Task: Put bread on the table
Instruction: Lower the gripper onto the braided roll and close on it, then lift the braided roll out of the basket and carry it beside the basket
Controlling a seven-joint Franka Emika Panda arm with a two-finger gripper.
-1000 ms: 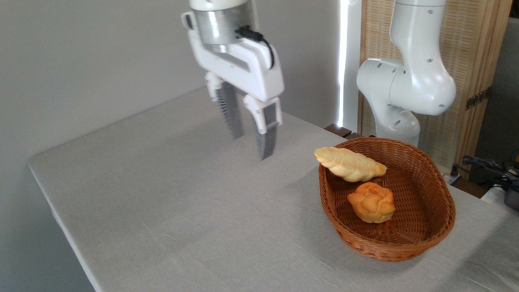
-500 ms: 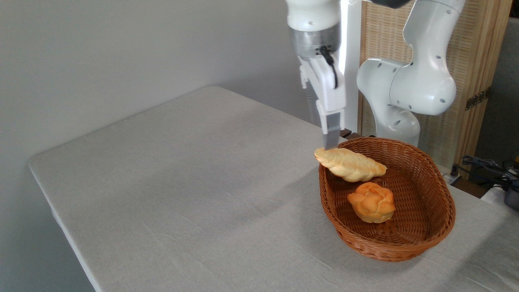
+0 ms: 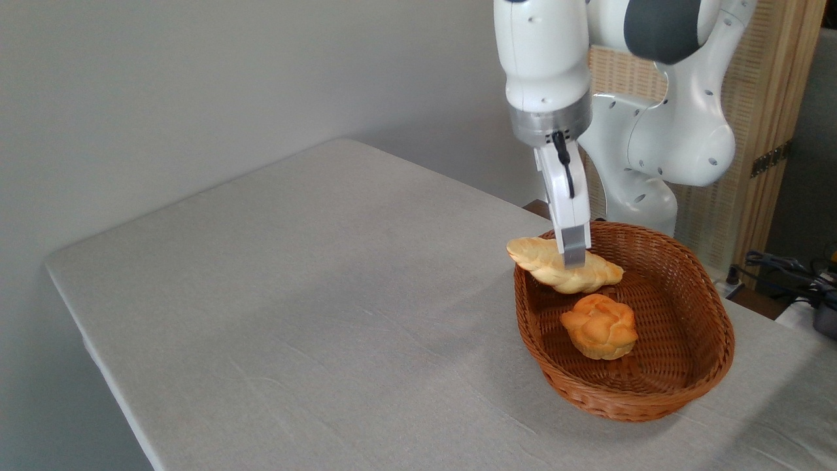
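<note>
The bread (image 3: 537, 260), a pale golden braided loaf, lies across the far left rim of the brown wicker basket (image 3: 718, 356), one end poking out over the table (image 3: 314, 275). My gripper (image 3: 573, 256) hangs straight down over the loaf's middle, turned edge-on to the camera. Its near finger (image 3: 574, 247) stands in front of the loaf, with the tip about halfway down the loaf's side. The far finger is hidden, so the gap between the fingers does not show. The loaf rests where it lay before.
A rounder, darker orange knotted bun (image 3: 599, 325) sits in the middle of the basket. The arm's white base (image 3: 660, 144) stands behind the basket at the table's far edge. Cables (image 3: 791, 268) lie at the right. Grey cloth stretches left of the basket.
The gripper swung right from above the table's middle to the basket, turned edge-on, and came down onto the loaf. Loaf, bun and basket have not moved.
</note>
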